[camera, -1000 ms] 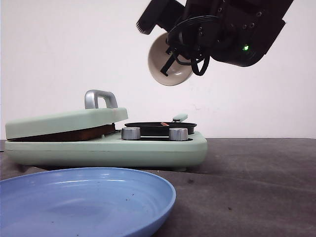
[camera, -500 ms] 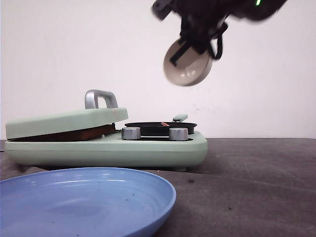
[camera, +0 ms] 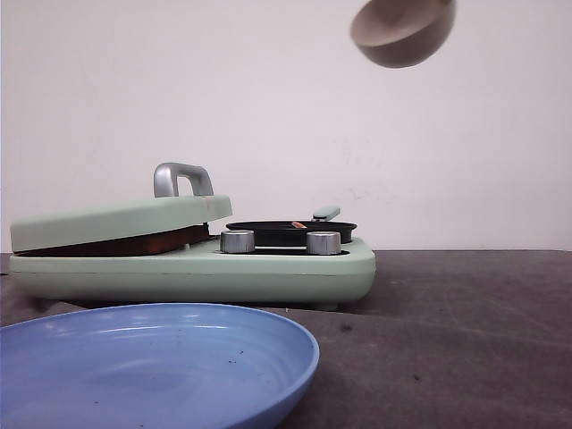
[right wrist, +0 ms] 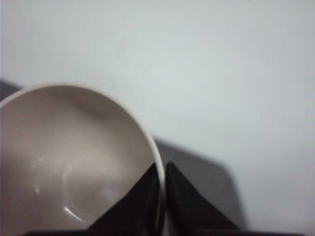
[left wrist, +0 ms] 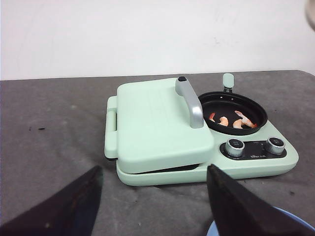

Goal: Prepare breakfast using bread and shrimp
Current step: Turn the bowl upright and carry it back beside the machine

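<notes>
Several pink shrimp [left wrist: 231, 120] lie in the small black pan [left wrist: 231, 110] of the mint-green breakfast maker [left wrist: 162, 132]. From the front the shrimp [camera: 298, 223] show only as a thin sliver. The maker's lid [camera: 121, 222] with its silver handle is down, and the bread is hidden. My left gripper [left wrist: 153, 169] hangs open over the table in front of the maker, holding nothing. My right gripper [right wrist: 162, 167] is shut on the rim of an empty beige bowl [right wrist: 64, 172]. The bowl [camera: 402, 31] is high above the table at the right, and that arm is outside the front view.
A large blue plate [camera: 152, 366] sits at the front left, close to the camera. Two silver knobs [camera: 237, 241] stick out of the maker's front. Dark grey table [camera: 465, 331] stretches to the right of the maker, with a white wall behind.
My right arm has lifted the bowl up and to the right, out of the front view except for the bowl. The bowl has turned from tipped over to nearly level.
</notes>
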